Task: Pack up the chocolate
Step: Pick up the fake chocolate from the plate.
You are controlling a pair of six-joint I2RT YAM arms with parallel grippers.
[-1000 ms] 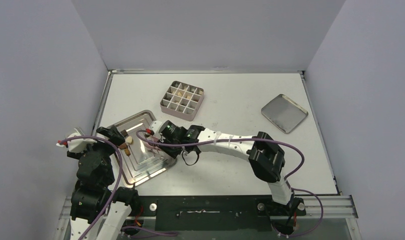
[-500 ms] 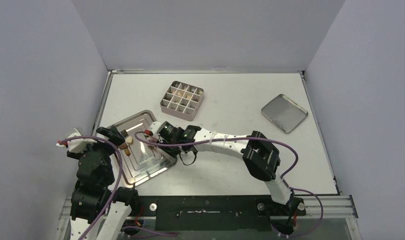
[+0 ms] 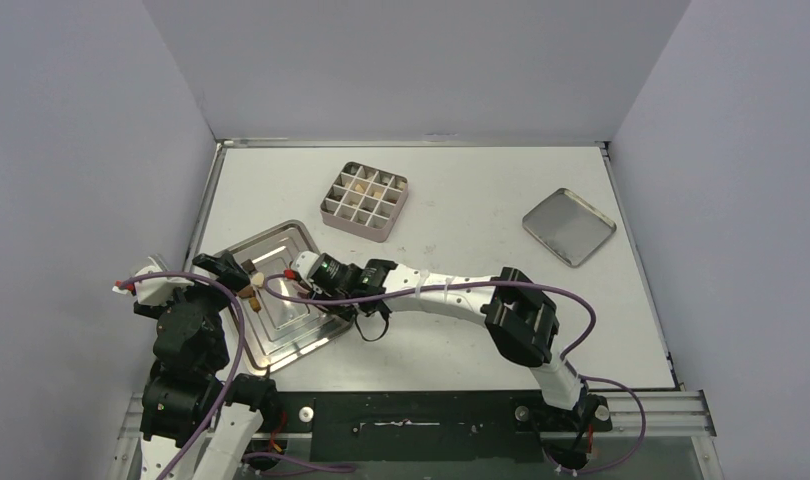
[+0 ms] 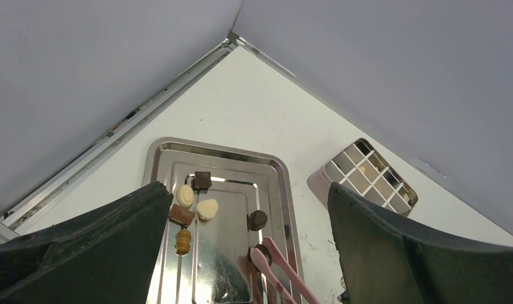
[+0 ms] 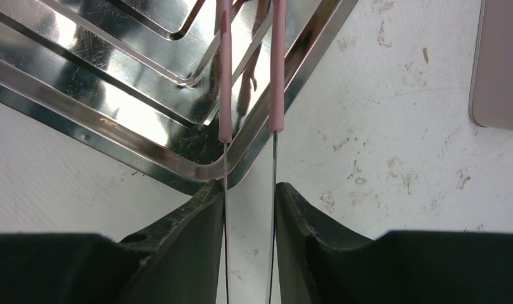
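Left gripper [image 4: 246,196] spread wide above the tray [image 4: 178,149]. Chocolate [image 4: 207,209] pieces loose on that tray, a few more in the gridded tin [image 3: 353,221]. Right gripper [image 5: 249,190] clamped on pink tweezers [image 5: 225,76]; tips cut off in wrist view, contact with a piece unclear.

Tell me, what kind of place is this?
Probably a robot test booth: plain grey walls around a white table, two robot arms at its edge, and a tray of chocolates to pack.
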